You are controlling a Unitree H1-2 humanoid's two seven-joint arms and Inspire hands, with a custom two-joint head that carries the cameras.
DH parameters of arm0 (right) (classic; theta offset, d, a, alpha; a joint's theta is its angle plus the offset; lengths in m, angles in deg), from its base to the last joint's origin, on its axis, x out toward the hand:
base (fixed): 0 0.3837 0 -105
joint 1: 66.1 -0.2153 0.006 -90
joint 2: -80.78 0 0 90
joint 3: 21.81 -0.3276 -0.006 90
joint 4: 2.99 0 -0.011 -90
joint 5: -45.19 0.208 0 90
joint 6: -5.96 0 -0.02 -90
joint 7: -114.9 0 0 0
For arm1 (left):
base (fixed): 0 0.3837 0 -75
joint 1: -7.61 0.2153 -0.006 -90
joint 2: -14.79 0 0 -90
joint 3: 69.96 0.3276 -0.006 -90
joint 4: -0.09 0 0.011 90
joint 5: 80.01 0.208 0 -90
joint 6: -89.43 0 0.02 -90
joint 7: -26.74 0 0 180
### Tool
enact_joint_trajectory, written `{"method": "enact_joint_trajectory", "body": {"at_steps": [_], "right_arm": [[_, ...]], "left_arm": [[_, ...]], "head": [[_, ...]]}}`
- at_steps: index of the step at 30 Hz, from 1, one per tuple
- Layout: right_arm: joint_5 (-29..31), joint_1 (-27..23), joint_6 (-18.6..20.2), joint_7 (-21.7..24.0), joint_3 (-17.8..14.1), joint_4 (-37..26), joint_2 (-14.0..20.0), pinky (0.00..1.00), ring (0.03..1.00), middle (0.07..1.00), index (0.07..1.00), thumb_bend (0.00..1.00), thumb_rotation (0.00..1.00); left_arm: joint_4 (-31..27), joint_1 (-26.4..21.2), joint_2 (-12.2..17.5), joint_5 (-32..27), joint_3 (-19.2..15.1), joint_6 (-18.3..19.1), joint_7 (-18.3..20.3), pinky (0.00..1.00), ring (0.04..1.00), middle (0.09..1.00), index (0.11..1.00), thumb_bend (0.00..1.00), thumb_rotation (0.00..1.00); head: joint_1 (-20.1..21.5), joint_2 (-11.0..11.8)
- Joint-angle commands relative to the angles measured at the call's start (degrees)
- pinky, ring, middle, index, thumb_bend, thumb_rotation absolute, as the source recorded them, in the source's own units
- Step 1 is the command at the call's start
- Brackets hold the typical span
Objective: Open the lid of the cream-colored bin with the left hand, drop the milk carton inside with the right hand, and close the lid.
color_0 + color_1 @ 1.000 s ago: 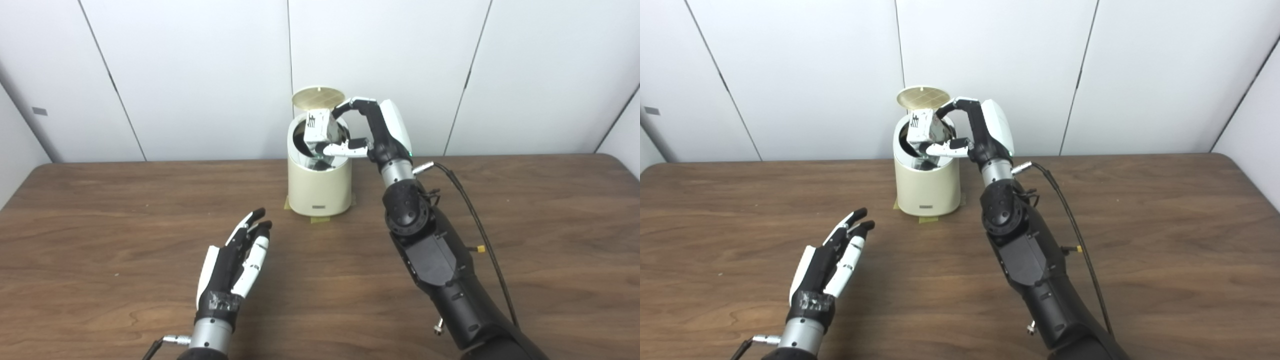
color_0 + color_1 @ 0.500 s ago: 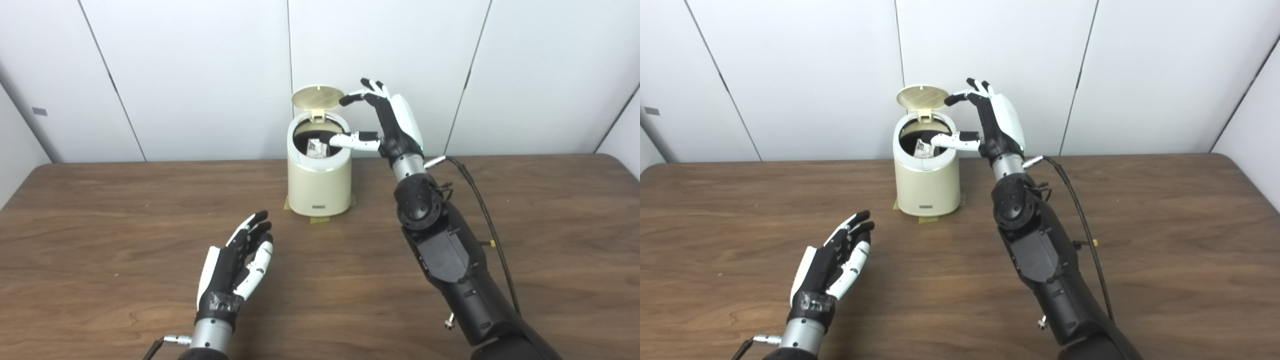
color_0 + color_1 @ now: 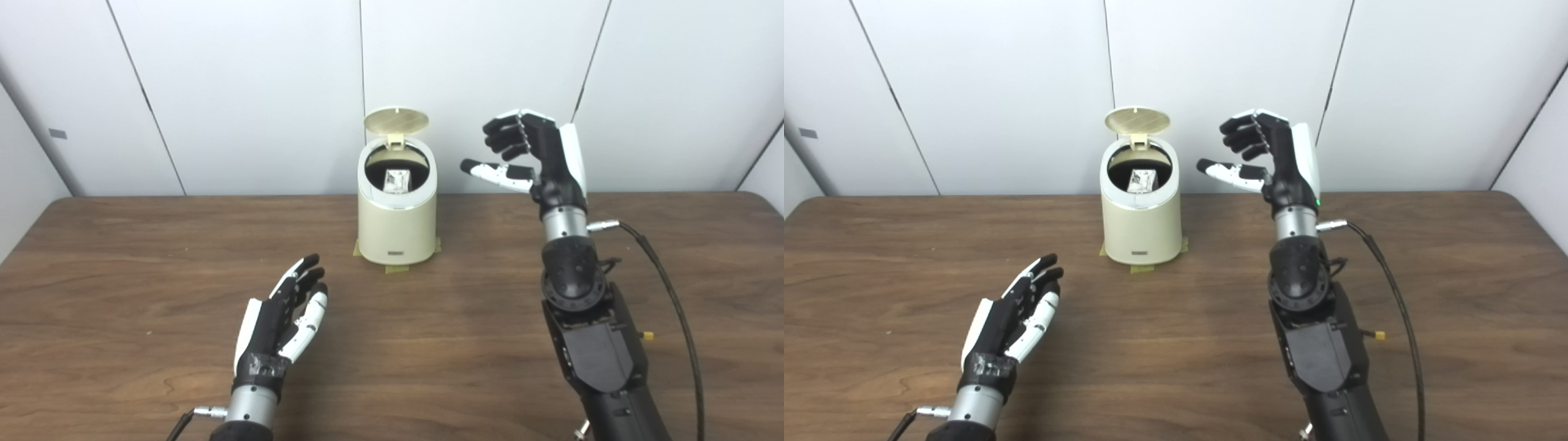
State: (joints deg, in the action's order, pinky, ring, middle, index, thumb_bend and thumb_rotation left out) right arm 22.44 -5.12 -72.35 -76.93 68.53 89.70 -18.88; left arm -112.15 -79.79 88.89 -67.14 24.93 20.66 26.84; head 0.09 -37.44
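One cream-colored bin (image 3: pixel 397 223) at upper centre of the frame, with one round lid (image 3: pixel 396 120) standing open above it and one milk carton (image 3: pixel 397 181) inside. Two hands: one left hand (image 3: pixel 278 324) at lower left, one right hand (image 3: pixel 533 156) at upper right. One wooden counter (image 3: pixel 122 275) under everything.
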Motion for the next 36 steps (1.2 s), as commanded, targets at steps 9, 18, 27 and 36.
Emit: {"method": "enact_joint_trajectory", "body": {"at_steps": [9,18,27,36], "right_arm": [[14.6,7.7,3.3,8.0,-5.7,-9.6,0.3,0.63,0.705,0.754,0.74,0.55,0.47],[20.8,16.8,-0.7,11.2,-5.5,-12.0,0.6,0.74,0.833,0.86,0.839,0.51,0.7],[26.3,21.9,4.0,12.7,-5.7,-15.1,-1.8,0.89,0.942,0.946,0.943,0.56,0.96],[30.7,24.0,1.2,12.5,-6.8,-14.9,-4.5,0.88,0.953,0.953,0.938,0.67,1.0]], "left_arm": [[0.1,-8.3,2.3,-5.0,-4.7,-0.4,0.8,0.91,0.886,0.87,0.895,0.19,0.67],[6.7,-25.6,8.9,-12.1,-7.8,-0.4,5.7,0.85,0.851,0.853,0.869,0.26,0.64],[21.8,-42.5,11.1,-12.9,-6.9,0.7,7.1,0.83,0.857,0.847,0.851,0.34,0.65],[33.3,-51.9,13.1,-10.0,-1.7,-2.4,9.7,0.85,0.866,0.864,0.875,0.33,0.78]], "head": [[0.1,0.4],[-0.3,1.3],[-0.2,2.2],[-0.9,2.4]]}}
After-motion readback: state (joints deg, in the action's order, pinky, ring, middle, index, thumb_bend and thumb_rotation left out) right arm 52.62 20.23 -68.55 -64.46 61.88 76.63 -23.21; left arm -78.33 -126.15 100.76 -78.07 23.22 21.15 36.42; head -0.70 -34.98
